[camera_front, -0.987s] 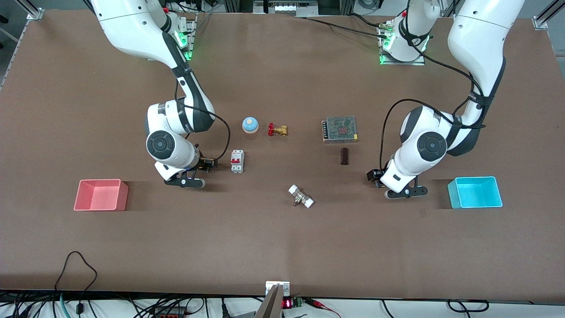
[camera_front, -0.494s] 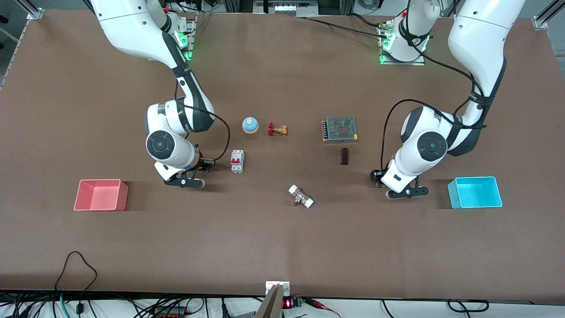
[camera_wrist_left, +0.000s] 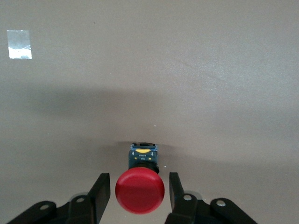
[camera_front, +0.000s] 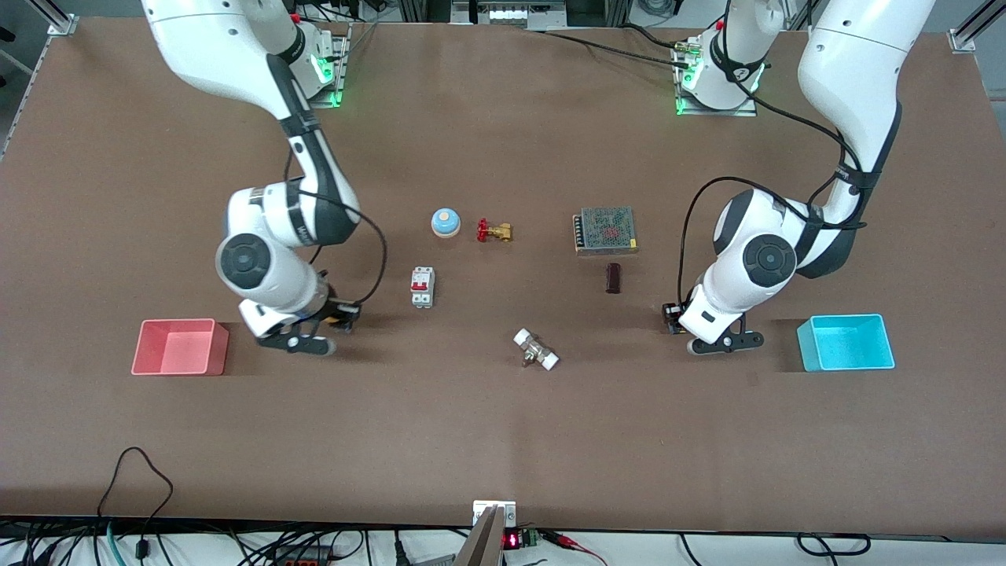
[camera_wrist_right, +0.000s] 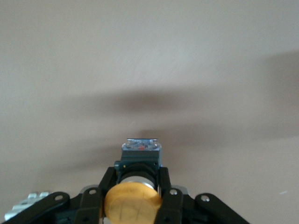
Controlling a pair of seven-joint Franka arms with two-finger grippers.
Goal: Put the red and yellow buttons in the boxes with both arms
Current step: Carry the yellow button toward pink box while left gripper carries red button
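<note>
The red button [camera_wrist_left: 140, 191] stands upright on the table between the fingers [camera_wrist_left: 102, 191] of my left gripper [camera_wrist_left: 138, 179]. The jaws are open, with a gap on each side of the cap. In the front view this gripper [camera_front: 707, 330] is low beside the cyan box [camera_front: 846, 343]. My right gripper [camera_wrist_right: 137, 171] is shut on the body of the yellow button [camera_wrist_right: 133, 203] and holds it above the table. In the front view it [camera_front: 287, 326] hangs beside the pink box [camera_front: 181, 347]. The red button is hidden under the hand in the front view; a bit of the yellow button shows at the fingers.
In the middle of the table lie a white breaker with red switches [camera_front: 422, 287], a blue dome [camera_front: 446, 222], a brass valve [camera_front: 493, 231], a mesh-topped metal unit [camera_front: 605, 230], a dark block [camera_front: 613, 277] and a white-ended fitting [camera_front: 536, 350].
My right arm has carried the yellow button away from the breaker toward the pink box. My left arm has barely shifted, a little toward the cyan box.
</note>
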